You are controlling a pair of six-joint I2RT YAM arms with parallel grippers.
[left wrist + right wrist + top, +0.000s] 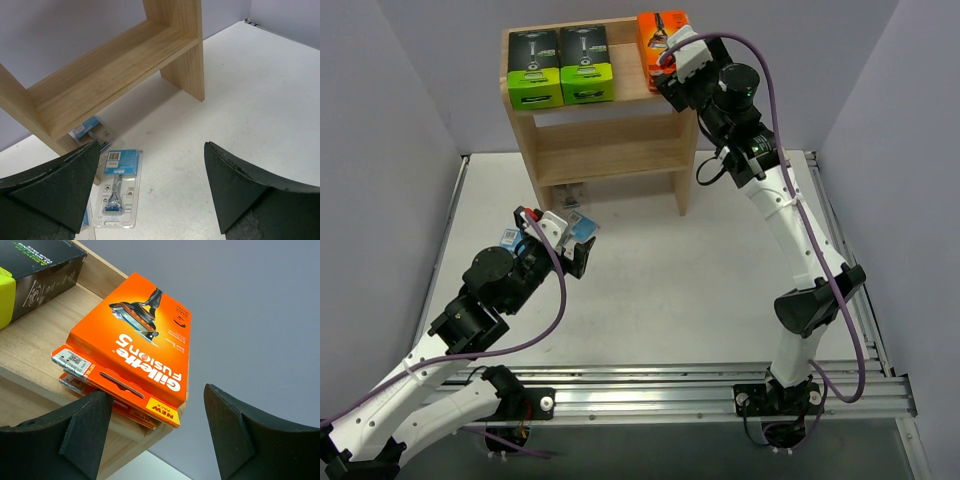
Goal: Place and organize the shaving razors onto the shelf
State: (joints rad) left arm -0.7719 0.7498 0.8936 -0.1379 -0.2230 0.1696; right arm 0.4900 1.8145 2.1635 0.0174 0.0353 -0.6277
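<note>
On the top tier of the light wood shelf [610,150] stand two black-and-lime-green razor boxes [560,66]. A stack of flat orange razor boxes [135,340] lies at that tier's right end, overhanging the edge. My right gripper [155,392] is open at the stack's near corner, one finger just under the hang tabs and the other well clear. My left gripper [151,150] hangs open above the table. A clear blister pack with a blue card [117,187] lies flat by its left finger. Another blister pack [90,130] lies partly under the shelf's bottom board.
The shelf's middle tier [105,80] shows bare wood. Grey walls close in the white table [720,270] on three sides. A metal rail [720,385] runs along the near edge by the arm bases.
</note>
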